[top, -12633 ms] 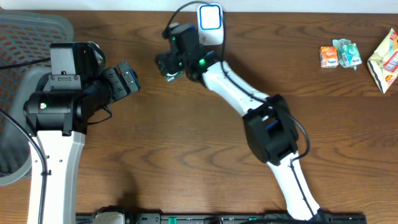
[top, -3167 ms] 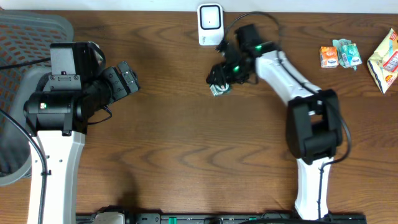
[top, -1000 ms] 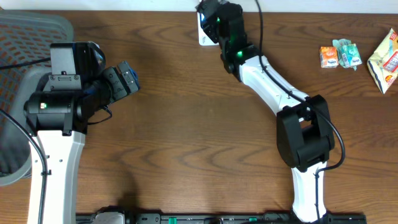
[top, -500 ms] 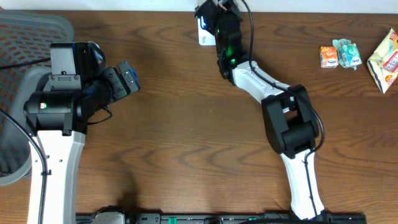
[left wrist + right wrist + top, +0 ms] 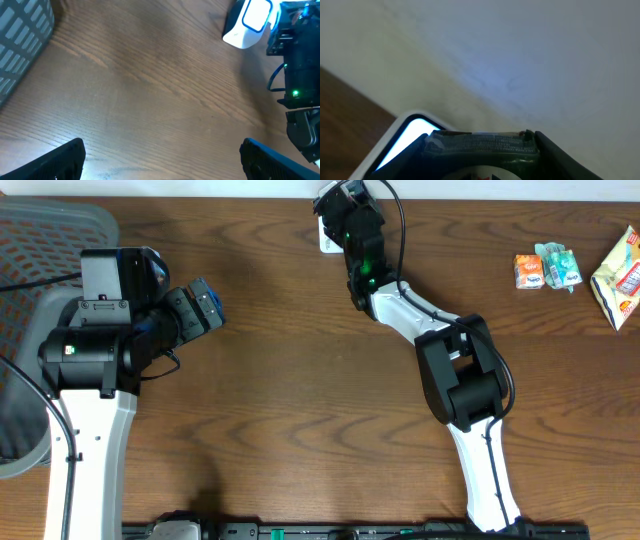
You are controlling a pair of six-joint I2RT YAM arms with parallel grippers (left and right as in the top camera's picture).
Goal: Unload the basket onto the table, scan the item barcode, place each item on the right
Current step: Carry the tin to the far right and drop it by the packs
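Scanner [image 5: 248,20], one only, stands at the 12 o'clock edge of the table [image 5: 300,400]. It is white with a blue-lit face. Two arms work here. The right arm [image 5: 470,380] stretches from 6 o'clock up to the scanner, and the left arm [image 5: 90,380] sits at 9 o'clock.

The right gripper [image 5: 338,200] hangs right over the scanner, its jaws closed on one item [image 5: 480,145], a dark green wrapped packet with fine print along its edge. In the right wrist view the item sits between the two fingers, and the scanner's glowing face is just beside it at 8 o'clock in that picture. Whether item and scanner touch I cannot tell.

The left gripper [image 5: 160,150] hovers at 9 o'clock of the table, well apart from the scanner. Its two fingers are spread wide over bare wood.

One grey mesh basket [image 5: 40,240] fills the 10 o'clock corner.

Three more goods lie at 2 o'clock, well apart from both grippers. An orange pack [image 5: 528,271] and a green pack [image 5: 560,266] lie just beside each other. A yellow bag [image 5: 620,270] sits near them at the table's edge, partly cut off by the picture.
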